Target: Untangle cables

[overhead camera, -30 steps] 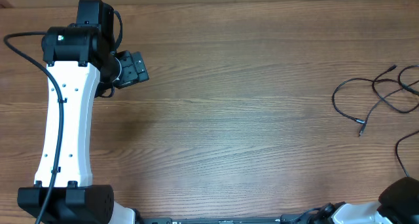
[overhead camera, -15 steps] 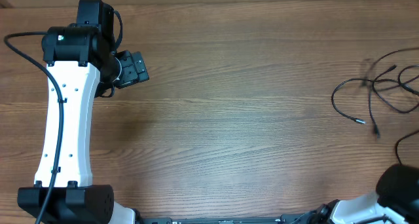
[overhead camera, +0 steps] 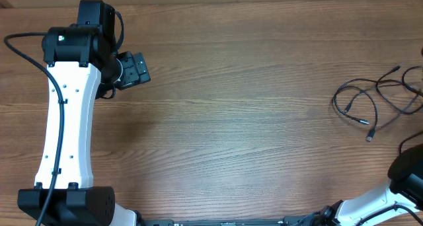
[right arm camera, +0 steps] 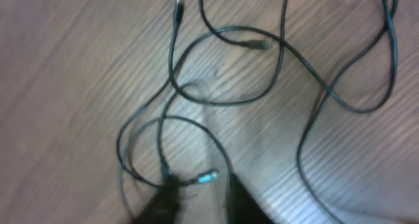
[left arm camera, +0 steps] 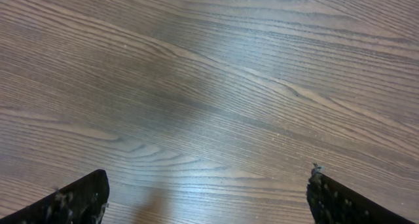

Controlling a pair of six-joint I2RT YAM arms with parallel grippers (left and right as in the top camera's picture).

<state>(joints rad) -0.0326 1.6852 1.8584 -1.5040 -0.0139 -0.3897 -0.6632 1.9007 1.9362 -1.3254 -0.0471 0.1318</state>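
The cables [overhead camera: 375, 113] lie on the table [overhead camera: 251, 120] at its right edge, well apart from the left arm [overhead camera: 63, 120] along its left side.

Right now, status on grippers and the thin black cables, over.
Left gripper open over bare wooden table. Right gripper blurred above thin black silver-tipped cables, grip unclear. Cables loosely crossed; nothing obstructing.

Two arms show from overhead — the left arm [overhead camera: 63, 120] whole, the right arm [overhead camera: 410, 176] only in part at the lower corner. Each wrist view shows two fingers: the left fingers [left arm camera: 75, 199] sharp, the right fingers [right arm camera: 163, 201] blurred. One counter [overhead camera: 251, 120] carries everything. One tangle of cables [overhead camera: 370, 100] lies on it — the number of separate cords cannot be told, but three plug tips [right arm camera: 208, 178] show in the right wrist view.
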